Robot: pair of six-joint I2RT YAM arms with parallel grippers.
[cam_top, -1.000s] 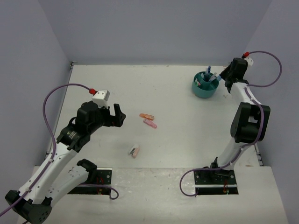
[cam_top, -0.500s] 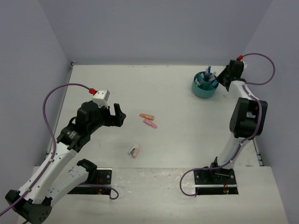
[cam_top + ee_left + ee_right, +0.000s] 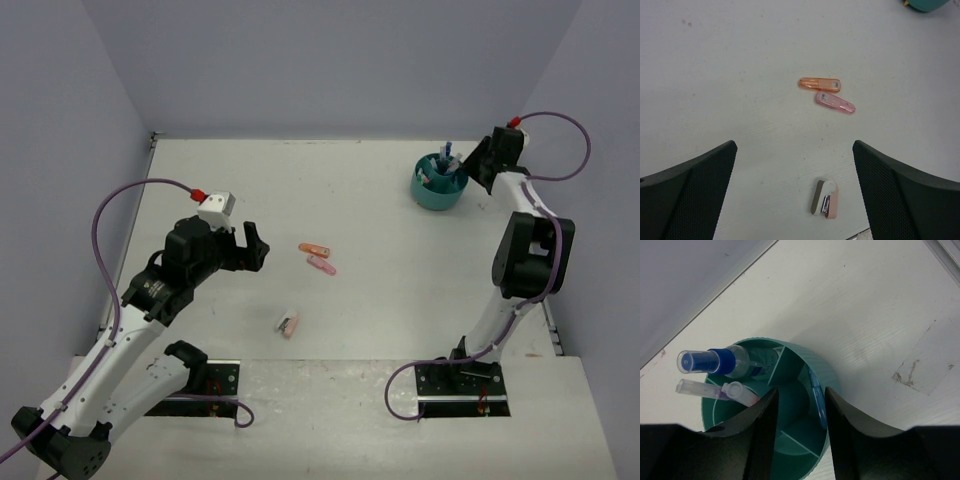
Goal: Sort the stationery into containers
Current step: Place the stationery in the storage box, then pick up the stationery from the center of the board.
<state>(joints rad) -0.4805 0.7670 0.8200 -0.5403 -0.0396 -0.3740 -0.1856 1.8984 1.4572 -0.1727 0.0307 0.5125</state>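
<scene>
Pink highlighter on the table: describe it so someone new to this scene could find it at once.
On the white table, look at the open middle in front of the left gripper, where two short translucent highlighters lie side by side. The pink highlighter is the one nearer the arm bases. Its neighbour, the orange highlighter, lies just beyond it.

A: Light?
B: Bright, even, from overhead. Shadows soft and faint on the table (image 3: pixel 380 300). No glare.
A: Focus?
B: Top view sharp. Wrist views: left gripper's fingers (image 3: pixel 685 195) dark, soft-edged; right gripper's fingers (image 3: pixel 755 440) blurred; organizer (image 3: pixel 827 375) dim inside. Table crisp behind them.
</scene>
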